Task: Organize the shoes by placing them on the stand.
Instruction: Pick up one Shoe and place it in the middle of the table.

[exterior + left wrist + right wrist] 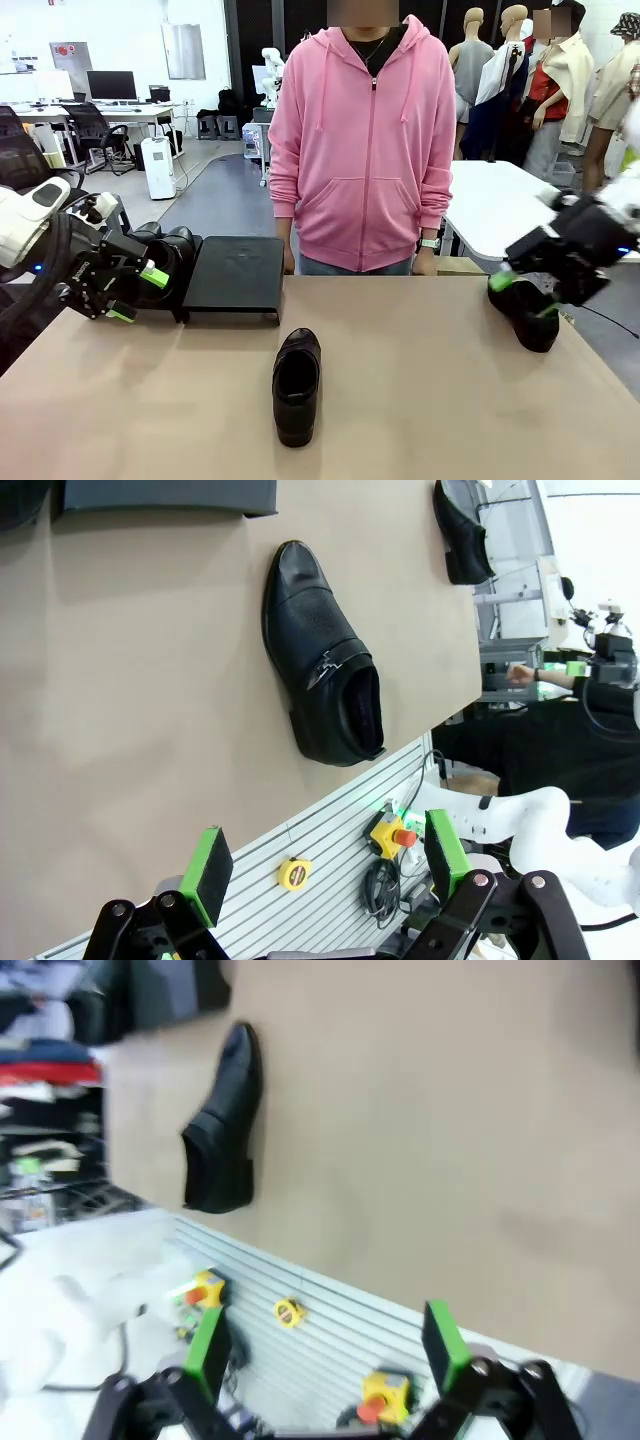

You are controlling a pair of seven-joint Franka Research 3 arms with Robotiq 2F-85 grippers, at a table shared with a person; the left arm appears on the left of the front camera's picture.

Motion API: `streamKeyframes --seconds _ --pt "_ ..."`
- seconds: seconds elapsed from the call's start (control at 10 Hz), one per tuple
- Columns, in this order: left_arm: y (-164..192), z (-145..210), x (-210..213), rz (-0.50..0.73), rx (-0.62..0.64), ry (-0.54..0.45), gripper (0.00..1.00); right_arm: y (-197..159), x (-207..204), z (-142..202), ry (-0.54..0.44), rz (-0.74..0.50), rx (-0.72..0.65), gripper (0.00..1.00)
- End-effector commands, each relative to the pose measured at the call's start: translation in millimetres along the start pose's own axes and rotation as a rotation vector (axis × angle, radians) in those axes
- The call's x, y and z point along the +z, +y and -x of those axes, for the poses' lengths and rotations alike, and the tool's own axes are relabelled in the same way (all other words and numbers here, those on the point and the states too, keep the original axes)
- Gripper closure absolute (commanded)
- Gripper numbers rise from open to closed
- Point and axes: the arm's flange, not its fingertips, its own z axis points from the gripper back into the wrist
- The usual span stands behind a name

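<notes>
I'm watching the left gripper [138, 294] hanging high over the near left side of the table [430, 400], jaws standing wide apart with nothing between them. Beyond it, two shoes [172, 252] are sitting side by side at the left end of the stand [238, 272]. I'm not able to tell whether they're resting on it or just beside it. The middle shoe [297, 385] is lying alone on the table in front of the stand, its toe pointing toward the person [362, 150] standing at the far side. Over on the right, the right gripper [523, 297] is hovering high up, on the near side of the fourth shoe [535, 325] near the table's right edge. It's blurring in the front view, but its wrist view is showing the fingers [445, 1335] spread wide, holding nothing.
</notes>
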Motion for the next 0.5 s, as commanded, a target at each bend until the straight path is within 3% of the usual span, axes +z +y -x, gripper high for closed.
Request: streamKeyframes --seconds 0.0,0.2,0.4 --pt "-2 2 0 0.024 0.012 -0.009 0.00 -55 15 8 0.017 -0.159 -0.032 0.00" --pt "-2 2 0 0.024 0.012 -0.009 0.00 -90 17 23 0.012 -0.194 -0.095 0.00" --pt "-2 2 0 0.024 0.012 -0.009 0.00 -87 26 27 0.008 -0.155 -0.087 0.00"
